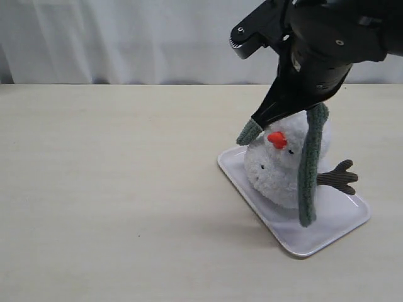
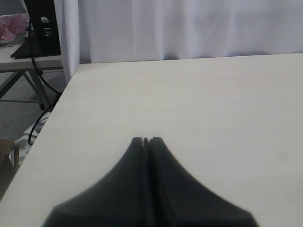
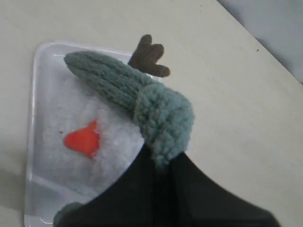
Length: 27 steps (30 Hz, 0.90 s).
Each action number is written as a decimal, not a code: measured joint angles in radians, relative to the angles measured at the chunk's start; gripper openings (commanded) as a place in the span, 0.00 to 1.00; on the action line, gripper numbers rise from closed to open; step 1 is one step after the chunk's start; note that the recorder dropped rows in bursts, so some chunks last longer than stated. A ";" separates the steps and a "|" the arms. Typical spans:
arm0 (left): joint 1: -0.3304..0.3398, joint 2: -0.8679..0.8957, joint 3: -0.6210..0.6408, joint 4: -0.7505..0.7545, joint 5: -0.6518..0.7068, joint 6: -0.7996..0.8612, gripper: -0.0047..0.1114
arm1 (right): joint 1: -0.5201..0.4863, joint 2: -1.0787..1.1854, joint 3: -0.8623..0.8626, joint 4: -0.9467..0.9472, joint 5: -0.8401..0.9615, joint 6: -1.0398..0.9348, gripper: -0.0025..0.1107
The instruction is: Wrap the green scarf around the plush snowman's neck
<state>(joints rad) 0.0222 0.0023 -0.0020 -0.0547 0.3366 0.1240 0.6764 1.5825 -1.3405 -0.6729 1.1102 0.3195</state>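
Green scarf (image 1: 308, 182) lies draped over the plush snowman (image 1: 275, 173). The long end hangs down its side by the twig arm (image 1: 340, 177); the short end sits beside the orange nose (image 1: 277, 139). Snowman sits on the white tray (image 1: 327, 226). My right gripper (image 1: 257, 121), just above the snowman's head, is clenched on the scarf. Left gripper (image 2: 146, 140) is closed on nothing, over the table (image 2: 189, 94).

Counting one snowman (image 1: 274, 173), one scarf (image 1: 308, 182), one tray (image 1: 334, 221), one table (image 1: 113, 189) (just one twig arm (image 1: 340, 178) showing), two grippers: left gripper (image 2: 146, 140), right gripper (image 1: 256, 120).

Right hand (image 3: 162, 161) pinches green scarf (image 3: 120, 90) over plush snowman (image 3: 111, 142).
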 measured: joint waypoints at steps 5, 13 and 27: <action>0.000 0.000 0.000 0.000 0.000 0.000 0.04 | -0.038 0.000 0.000 -0.005 -0.028 -0.004 0.06; 0.000 0.000 0.000 0.000 0.000 0.000 0.04 | -0.065 0.011 0.000 -0.059 -0.111 0.086 0.06; 0.000 0.000 0.000 0.000 -0.002 0.000 0.04 | -0.153 0.026 0.082 -0.062 -0.126 0.127 0.16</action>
<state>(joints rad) 0.0222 0.0023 -0.0020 -0.0547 0.3348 0.1240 0.5236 1.6081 -1.2582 -0.7345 0.9843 0.4467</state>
